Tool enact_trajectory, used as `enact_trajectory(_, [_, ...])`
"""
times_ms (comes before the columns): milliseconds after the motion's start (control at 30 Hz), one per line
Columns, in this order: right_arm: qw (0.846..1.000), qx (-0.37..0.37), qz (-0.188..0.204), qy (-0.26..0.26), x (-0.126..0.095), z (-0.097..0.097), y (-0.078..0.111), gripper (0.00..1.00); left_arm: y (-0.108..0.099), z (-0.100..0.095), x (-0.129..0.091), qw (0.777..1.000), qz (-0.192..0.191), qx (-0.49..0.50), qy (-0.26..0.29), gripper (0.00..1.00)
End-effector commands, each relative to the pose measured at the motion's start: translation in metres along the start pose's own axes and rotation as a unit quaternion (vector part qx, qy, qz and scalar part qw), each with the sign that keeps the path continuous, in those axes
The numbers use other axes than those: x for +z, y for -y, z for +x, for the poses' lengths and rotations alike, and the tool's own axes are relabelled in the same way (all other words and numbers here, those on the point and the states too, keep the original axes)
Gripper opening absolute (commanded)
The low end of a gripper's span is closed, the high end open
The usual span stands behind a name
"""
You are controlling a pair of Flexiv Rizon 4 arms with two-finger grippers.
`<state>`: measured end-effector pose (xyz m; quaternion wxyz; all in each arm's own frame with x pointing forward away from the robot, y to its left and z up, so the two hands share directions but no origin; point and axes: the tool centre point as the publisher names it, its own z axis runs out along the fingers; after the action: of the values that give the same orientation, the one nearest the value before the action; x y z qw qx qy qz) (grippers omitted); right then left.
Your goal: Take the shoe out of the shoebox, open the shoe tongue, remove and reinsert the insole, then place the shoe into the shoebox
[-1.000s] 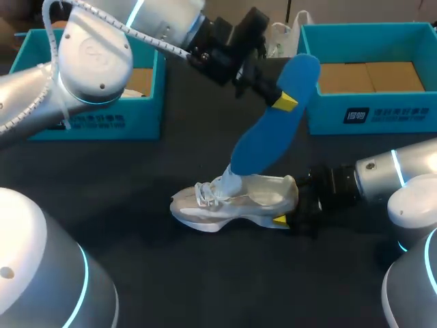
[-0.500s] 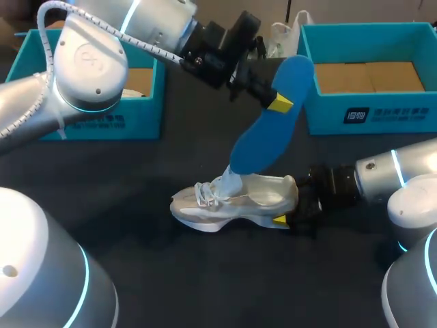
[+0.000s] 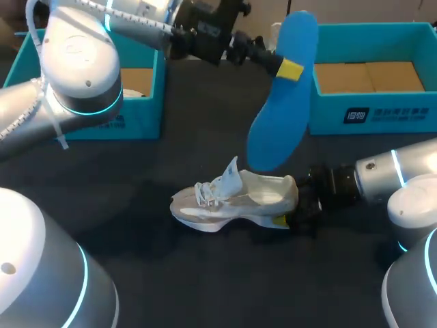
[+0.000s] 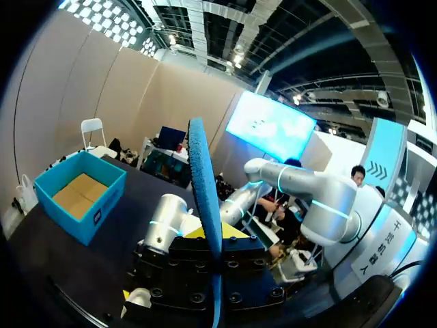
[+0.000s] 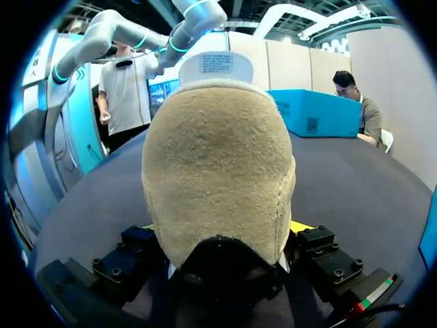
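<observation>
— While the left gripper (image 3: 283, 68) hangs near the top middle of the frame, what has it got?

— The blue insole (image 3: 273, 116). Its 2 yellow-tipped fingers are pinched on it from both sides, near the upper end. The insole slants down from the top edge of the frame, and its lower end hangs just above the shoe's opening. From that arm's own camera the insole stands edge-on, straight up between the fingers.

— And the shoe?

— The white shoe (image 3: 232, 198) stands on its sole on the dark table (image 3: 171, 287), a little below the middle of the frame. It is outside both boxes. The toe points to the left of the frame and the heel to the right. The tongue (image 3: 231, 174) stands up and away from the laces.

— Is the other arm doing anything?

— The right gripper (image 3: 290, 219) comes in low from the right edge and is clamped on the shoe's heel. In its wrist view the tan heel fills the space between the fingers (image 5: 302, 225), with a sliver of yellow on each side.

— How many boxes do you count?

— I count 2, both teal and open. The left shoebox (image 3: 136, 116) sits at the upper left, partly behind the left arm. The right shoebox (image 3: 372, 113) sits at the upper right, with a bare brown cardboard floor and the insole's upper end in front of its near corner.
</observation>
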<state>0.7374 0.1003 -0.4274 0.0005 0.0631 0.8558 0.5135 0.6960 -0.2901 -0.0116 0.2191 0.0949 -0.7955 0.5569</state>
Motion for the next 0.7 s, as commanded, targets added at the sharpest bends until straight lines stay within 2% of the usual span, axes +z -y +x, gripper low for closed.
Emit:
enact_trajectory(33, [1.0,0.0,0.002,0.001,0.0,0.001,0.0,0.0,0.001,0.014,-0.006,0.998,0.029,-0.049,0.005,0.0])
enact_trajectory(133, [1.0,0.0,0.002,0.001,0.0,0.001,0.0,0.0,0.004,0.021,-0.009,0.994,0.036,-0.099,-0.008,0.0])
enact_trajectory(333, [1.0,0.0,0.002,0.001,0.0,0.001,0.0,0.0,0.008,0.04,-0.015,0.987,0.045,-0.156,0.005,0.0])
enact_trajectory(533, [1.0,0.0,0.002,0.001,0.0,0.001,0.0,0.0,0.008,0.056,-0.025,0.967,0.051,-0.247,-0.036,0.0])
enact_trajectory(567, [1.0,0.0,0.002,0.001,0.0,0.001,0.0,0.0,0.009,0.059,-0.026,0.966,0.062,-0.246,-0.053,0.0])
enact_trajectory(700, [1.0,0.0,0.002,0.001,0.0,0.001,0.0,0.0,0.009,0.059,-0.026,0.966,0.062,-0.246,-0.053,0.0])
